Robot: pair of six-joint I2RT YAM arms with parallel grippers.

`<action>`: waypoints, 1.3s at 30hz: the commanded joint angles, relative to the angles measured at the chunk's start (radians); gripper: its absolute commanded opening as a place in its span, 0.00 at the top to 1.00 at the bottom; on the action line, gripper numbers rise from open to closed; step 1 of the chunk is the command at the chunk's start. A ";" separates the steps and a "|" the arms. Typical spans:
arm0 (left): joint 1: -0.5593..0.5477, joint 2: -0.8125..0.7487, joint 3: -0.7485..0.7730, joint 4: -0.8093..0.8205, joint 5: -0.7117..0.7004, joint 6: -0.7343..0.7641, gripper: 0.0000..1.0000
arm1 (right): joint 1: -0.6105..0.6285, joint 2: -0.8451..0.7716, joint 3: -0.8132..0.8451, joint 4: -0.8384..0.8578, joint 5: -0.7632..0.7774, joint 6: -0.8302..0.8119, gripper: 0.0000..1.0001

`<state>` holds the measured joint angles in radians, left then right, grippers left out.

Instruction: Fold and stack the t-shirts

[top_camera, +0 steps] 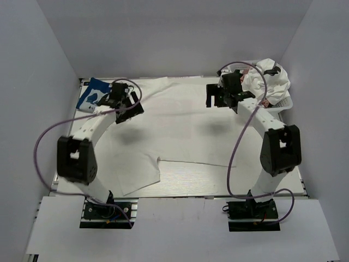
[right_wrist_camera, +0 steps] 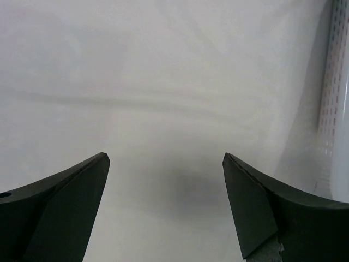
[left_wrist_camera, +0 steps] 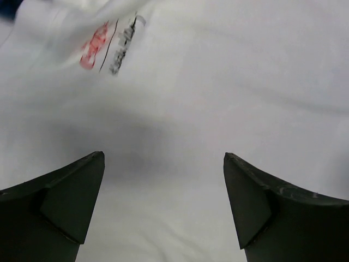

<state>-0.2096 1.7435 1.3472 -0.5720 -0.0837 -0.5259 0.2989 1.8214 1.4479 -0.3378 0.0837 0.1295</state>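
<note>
both jaws spread over the white t-shirt, blue t-shirt by left, basket by right.

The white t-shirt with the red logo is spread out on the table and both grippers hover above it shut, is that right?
Not shut: both are open. The left wrist view shows the left gripper spread wide above the white t-shirt with the red logo, and the right wrist view shows the right gripper the same.

large t-shirt centre, graphic t-shirt far left; basket far right
</note>
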 commanded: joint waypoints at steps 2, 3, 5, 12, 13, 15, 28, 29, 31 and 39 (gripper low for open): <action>-0.001 -0.319 -0.259 -0.140 -0.022 -0.192 0.00 | 0.037 -0.163 -0.118 0.080 -0.073 0.035 0.10; -0.001 -0.379 -0.322 -0.140 -0.022 -0.212 0.00 | 0.037 -0.181 -0.185 0.088 -0.068 0.086 0.10; -0.001 -0.542 -0.472 -0.184 -0.010 -0.272 0.00 | 0.040 -0.234 -0.228 0.094 -0.033 0.125 0.10; -0.001 -0.860 -0.759 -0.336 0.250 -0.336 0.00 | 0.034 -0.448 -0.535 0.128 -0.026 0.337 0.10; -0.001 -0.880 -0.789 -0.336 0.251 -0.357 0.00 | 0.032 -0.497 -0.572 0.134 -0.022 0.347 0.10; -0.001 -0.891 -0.854 -0.324 0.289 -0.358 0.00 | 0.031 -0.522 -0.596 0.132 0.007 0.374 0.10; -0.010 -0.856 -0.899 -0.470 0.246 -0.508 0.05 | 0.017 -0.562 -0.662 0.068 0.042 0.412 0.10; -0.010 -0.843 -0.889 -0.470 0.234 -0.508 0.06 | 0.017 -0.559 -0.666 0.069 0.044 0.412 0.10; -0.010 -0.794 -0.889 -0.470 0.234 -0.519 0.10 | 0.017 -0.556 -0.666 0.060 0.042 0.412 0.10; -0.010 -0.616 -0.864 -0.393 0.113 -0.585 0.26 | 0.011 -0.559 -0.693 0.059 0.045 0.421 0.10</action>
<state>-0.2131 1.0962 0.4534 -1.0168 0.1303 -1.0687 0.3180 1.2697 0.7811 -0.2844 0.1272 0.5404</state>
